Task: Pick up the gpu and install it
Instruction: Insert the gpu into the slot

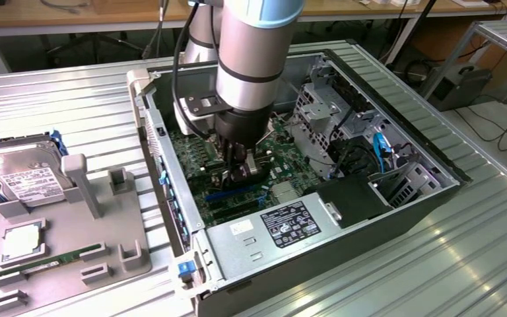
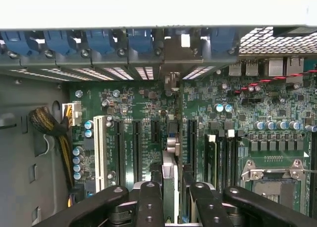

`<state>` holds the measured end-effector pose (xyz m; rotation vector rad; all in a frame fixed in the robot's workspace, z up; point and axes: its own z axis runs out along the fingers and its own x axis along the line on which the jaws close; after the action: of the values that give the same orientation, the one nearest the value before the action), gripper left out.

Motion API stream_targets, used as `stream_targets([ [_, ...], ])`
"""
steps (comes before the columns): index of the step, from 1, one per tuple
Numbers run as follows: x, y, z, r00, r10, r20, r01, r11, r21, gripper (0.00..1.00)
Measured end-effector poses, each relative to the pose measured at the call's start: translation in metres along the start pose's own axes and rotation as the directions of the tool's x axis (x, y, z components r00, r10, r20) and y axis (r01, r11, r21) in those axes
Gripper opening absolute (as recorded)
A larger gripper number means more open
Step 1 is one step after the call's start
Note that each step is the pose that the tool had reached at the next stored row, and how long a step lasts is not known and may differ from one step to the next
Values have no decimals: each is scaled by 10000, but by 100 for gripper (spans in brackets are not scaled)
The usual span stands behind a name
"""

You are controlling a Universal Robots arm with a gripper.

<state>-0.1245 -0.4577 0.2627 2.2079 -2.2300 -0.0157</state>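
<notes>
Wrist view shows the gripper [image 2: 172, 181] clamped on the gpu [image 2: 170, 167], which stands on edge right below it, its long side running along the black slots [image 2: 136, 142]

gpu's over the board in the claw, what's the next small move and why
Probably ease it straight down a little. The claw grips the gpu edge-on, and the card looks lined up over a black slot on the motherboard. Whether its edge has entered the slot can't be told, so keep the move small.
</notes>
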Motion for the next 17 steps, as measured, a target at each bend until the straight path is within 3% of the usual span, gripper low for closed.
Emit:
stream_targets([
  [6, 1, 4, 23, 10000, 3, 6, -3, 10000, -4, 26],
  [17, -4, 7, 29, 9999, 2, 162, -2, 10000, -2, 26],
])
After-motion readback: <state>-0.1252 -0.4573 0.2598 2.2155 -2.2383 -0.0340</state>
